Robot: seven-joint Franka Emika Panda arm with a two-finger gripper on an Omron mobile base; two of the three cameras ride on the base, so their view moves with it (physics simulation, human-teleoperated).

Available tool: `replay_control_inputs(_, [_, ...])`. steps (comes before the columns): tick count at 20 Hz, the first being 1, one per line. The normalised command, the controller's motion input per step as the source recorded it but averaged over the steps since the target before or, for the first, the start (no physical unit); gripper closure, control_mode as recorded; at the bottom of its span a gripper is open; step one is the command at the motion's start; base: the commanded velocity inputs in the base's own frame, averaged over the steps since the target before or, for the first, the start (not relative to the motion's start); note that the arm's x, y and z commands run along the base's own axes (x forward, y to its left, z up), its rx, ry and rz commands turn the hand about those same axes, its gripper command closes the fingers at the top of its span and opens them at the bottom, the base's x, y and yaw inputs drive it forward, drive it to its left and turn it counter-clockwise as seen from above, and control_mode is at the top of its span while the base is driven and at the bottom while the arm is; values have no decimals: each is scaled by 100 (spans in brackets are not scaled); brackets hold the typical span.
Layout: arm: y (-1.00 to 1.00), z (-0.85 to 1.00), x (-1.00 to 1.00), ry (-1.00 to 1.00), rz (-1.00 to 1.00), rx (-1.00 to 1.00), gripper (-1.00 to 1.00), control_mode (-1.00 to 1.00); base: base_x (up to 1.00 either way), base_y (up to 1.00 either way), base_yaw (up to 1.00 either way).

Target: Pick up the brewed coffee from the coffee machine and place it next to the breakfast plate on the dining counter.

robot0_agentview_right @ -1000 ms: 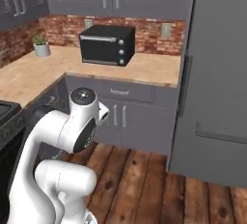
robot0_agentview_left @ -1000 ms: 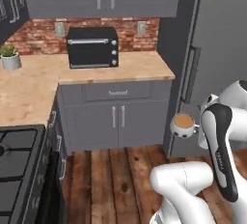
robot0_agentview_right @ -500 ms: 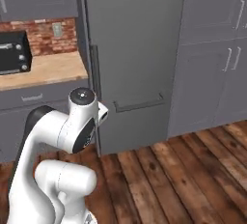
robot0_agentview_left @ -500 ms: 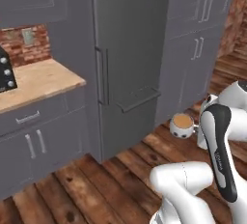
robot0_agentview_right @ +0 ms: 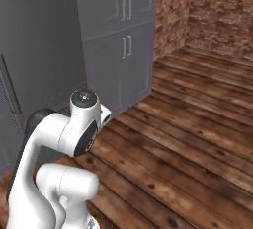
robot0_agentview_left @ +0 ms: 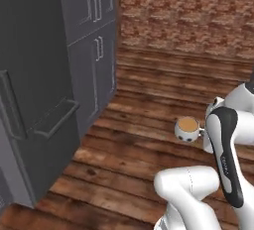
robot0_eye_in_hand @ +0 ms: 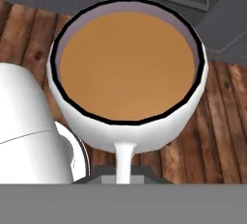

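The carrying step is judged to be in hand: the small white ceramic mug of light brown coffee [robot0_agentview_left: 187,129] is held upright above the floor, close to the arm. From the hand view, its handle appears to be clamped by the gripper [robot0_eye_in_hand: 124,170], though the fingertips are hidden. Next, the dining counter must be found and the mug kept level. Dark wooden floorboards [robot0_agentview_right: 197,139], tall grey cabinets [robot0_agentview_left: 94,60] and a brick wall [robot0_agentview_left: 188,11] are seen.
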Motion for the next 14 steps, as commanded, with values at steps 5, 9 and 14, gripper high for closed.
replay_control_inputs(5, [0,0,0,0,0,0,100,100,4,-40,-79])
replay_control_inputs(9, [0,0,0,0,0,0,100,100,24,-26,-73])
replay_control_inputs(14, [0,0,0,0,0,0,100,100,71,-1,-60])
